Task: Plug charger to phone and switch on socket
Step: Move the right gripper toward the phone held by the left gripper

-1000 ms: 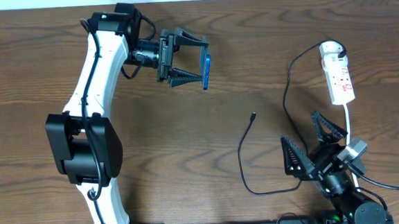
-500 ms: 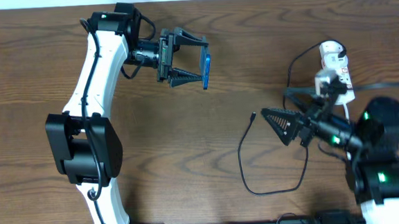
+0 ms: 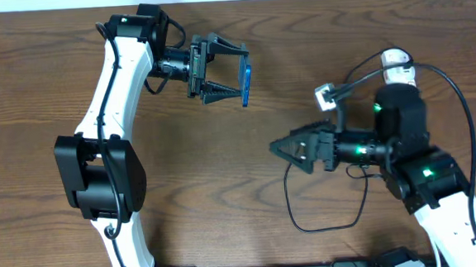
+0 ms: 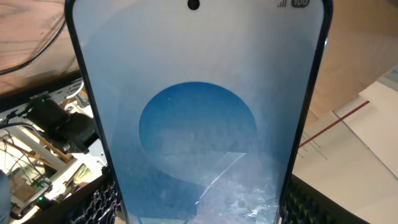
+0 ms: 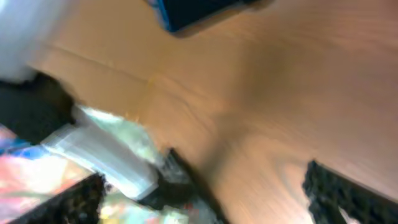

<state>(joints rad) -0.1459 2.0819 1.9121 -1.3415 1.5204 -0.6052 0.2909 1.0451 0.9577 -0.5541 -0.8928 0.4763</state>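
Note:
The phone (image 3: 246, 82) is held edge-on above the table by my left gripper (image 3: 236, 74), which is shut on it. In the left wrist view its cyan-and-white screen (image 4: 193, 124) fills the frame between the fingers (image 4: 199, 211). The charger's thin black cable (image 3: 289, 198) loops on the table at the front right; its connector tip is hidden under my right gripper (image 3: 290, 153), which is open. The right wrist view is blurred; its fingers (image 5: 205, 193) are spread with bare wood between them. The socket's rounded end (image 3: 396, 57) shows behind the right arm; the rest is hidden.
A small white block on the right arm's cabling (image 3: 324, 96) hangs above the table. The left arm's body (image 3: 107, 158) lies along the left side. The table's wood (image 3: 224, 176) is bare between the arms.
My right arm has swung from the front right corner to the left and up, and its open gripper now lies over the cable's tip. The left arm and the phone have not moved.

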